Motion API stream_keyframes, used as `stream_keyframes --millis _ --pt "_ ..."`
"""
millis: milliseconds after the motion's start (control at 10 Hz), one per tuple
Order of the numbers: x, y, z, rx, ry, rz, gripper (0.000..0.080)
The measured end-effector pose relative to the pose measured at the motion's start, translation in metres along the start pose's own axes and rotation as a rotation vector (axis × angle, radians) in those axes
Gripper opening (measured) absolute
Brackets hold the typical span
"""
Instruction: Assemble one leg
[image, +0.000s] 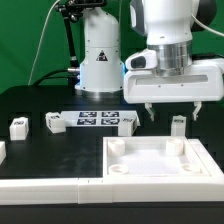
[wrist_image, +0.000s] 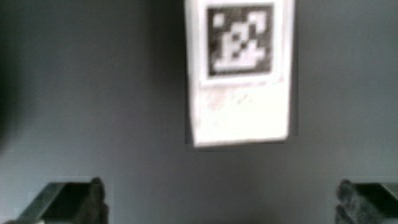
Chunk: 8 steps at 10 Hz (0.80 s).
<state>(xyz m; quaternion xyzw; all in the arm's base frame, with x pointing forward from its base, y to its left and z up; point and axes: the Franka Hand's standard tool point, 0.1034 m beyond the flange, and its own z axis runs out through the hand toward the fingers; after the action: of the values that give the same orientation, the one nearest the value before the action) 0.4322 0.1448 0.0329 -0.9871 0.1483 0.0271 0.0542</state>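
A small white leg (image: 178, 125) with a black-and-white tag lies flat on the black table just behind the large white tray-like part (image: 160, 178). My gripper (image: 172, 113) hangs open just above this leg, one finger on each side, not touching it. In the wrist view the leg (wrist_image: 240, 80) lies ahead of the open gripper (wrist_image: 221, 205), with its tag at the far end. Both dark fingertips (wrist_image: 71, 203) show at the frame's edge with nothing between them.
Four more white pieces are on the table, two toward the exterior view's left (image: 18, 126) (image: 52, 122) and one (image: 128, 120) at each end of the marker board (image: 95, 119). The robot base (image: 100, 60) stands behind. A white rail (image: 40, 186) runs along the front edge.
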Motion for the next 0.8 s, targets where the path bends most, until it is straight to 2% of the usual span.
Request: stream_keyframes --millis 100,200,500,600,800 --pt "-0.0084 0.0005 0.0021 -0.029 -0.103 -0.016 0.0649" --pt "-0.0064 -0.0012 -0.0015 -0.038 -0.181 -0.055 0.0649" --pt "-0.0040 0.0035 -0.0043 -0.054 -0.414 -0.064 0.0649" --pt "-0.0001 0.0048 -0.0032 -0.051 -0.460 -0.066 0.0649" --pt "-0.0028 0.0062 -0.0039 -0.065 -0.615 -0.060 0.0649"
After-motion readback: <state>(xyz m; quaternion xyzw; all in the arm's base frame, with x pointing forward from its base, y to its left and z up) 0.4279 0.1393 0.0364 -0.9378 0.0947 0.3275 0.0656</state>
